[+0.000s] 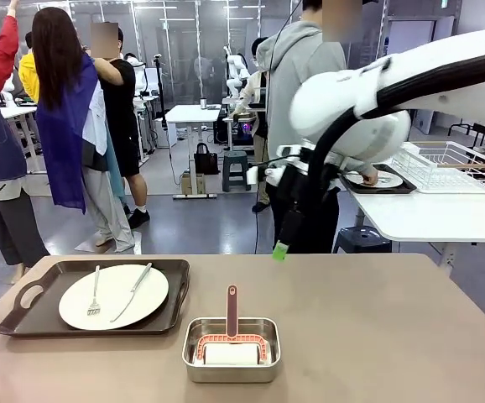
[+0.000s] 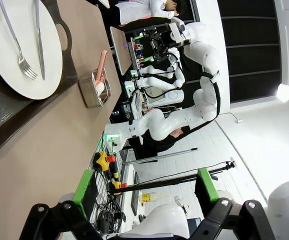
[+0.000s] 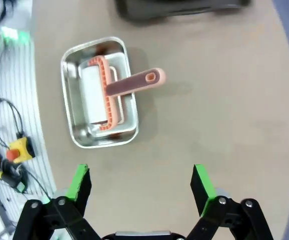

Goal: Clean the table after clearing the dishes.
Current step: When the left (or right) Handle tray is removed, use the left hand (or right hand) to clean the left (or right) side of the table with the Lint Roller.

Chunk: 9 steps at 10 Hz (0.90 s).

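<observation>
Taupe surface (image 1: pixel 377 336): lower left, dark tray (image 1: pixel 179 290) bearing white plate (image 1: pixel 112 290), fork (image 1: pixel 94 295) and knife (image 1: pixel 133 291). Lower centre, steel pan (image 1: pixel 230 374) holding pink-handled brush (image 1: pixel 232 311). Both the right pincer (image 3: pixel 140 175) and left pincer (image 2: pixel 145 180) stand wide, empty.

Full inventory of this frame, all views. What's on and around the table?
table: 1, taupe-brown, foreground
tray: 1, dark brown, table's left
plate: 1, white, on that tray
fork: 1, silver, on the plate
knife: 1, silver, on the plate beside the fork
steel pan: 1, silver, table's near middle
cleaning tool: 1, pink handle, white pad, in the pan
white table: 1, far right
far tray: 1, dark, on the white table
far plate: 1, white, on the far tray
dish rack: 1, white, on the white table
person: 1, grey hoodie, by the white table
left gripper: open, empty
right gripper: open, empty, above the table near the pan
</observation>
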Tool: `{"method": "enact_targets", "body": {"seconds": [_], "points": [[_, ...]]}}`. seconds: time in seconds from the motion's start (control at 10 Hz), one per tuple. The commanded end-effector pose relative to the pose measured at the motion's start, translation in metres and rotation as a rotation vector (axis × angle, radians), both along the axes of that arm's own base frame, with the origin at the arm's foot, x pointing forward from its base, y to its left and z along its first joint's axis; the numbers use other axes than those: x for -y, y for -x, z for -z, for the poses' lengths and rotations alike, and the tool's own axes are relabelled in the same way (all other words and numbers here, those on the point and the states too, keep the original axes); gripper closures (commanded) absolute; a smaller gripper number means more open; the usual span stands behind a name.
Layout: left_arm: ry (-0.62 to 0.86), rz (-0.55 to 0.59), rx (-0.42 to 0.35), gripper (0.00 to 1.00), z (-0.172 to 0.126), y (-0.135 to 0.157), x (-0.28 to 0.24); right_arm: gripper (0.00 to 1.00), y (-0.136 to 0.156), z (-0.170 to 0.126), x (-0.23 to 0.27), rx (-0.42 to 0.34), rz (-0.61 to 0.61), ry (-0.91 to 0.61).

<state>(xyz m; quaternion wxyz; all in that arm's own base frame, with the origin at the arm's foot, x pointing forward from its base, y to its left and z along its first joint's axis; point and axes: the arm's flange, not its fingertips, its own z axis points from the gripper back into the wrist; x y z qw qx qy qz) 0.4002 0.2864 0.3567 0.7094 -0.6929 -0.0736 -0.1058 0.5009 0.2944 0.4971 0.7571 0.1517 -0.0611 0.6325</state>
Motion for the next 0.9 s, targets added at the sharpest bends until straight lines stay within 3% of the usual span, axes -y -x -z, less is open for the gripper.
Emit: {"method": "enact_targets", "body": {"seconds": [0.0, 0.3, 0.8], "points": [[0.008, -0.006, 0.009, 0.0, -0.001, 0.003, -0.004, 0.0, -0.021, 0.001, -0.047, 0.044, -0.203, 0.102], [0.008, -0.006, 0.009, 0.0, -0.001, 0.003, -0.004, 0.0, -0.045, 0.013, -0.097, -0.001, -0.342, 0.178], [0.008, -0.006, 0.009, 0.0, -0.001, 0.003, -0.004, 0.0, -0.07, 0.061, -0.137, -0.16, -0.337, 0.172]]}}
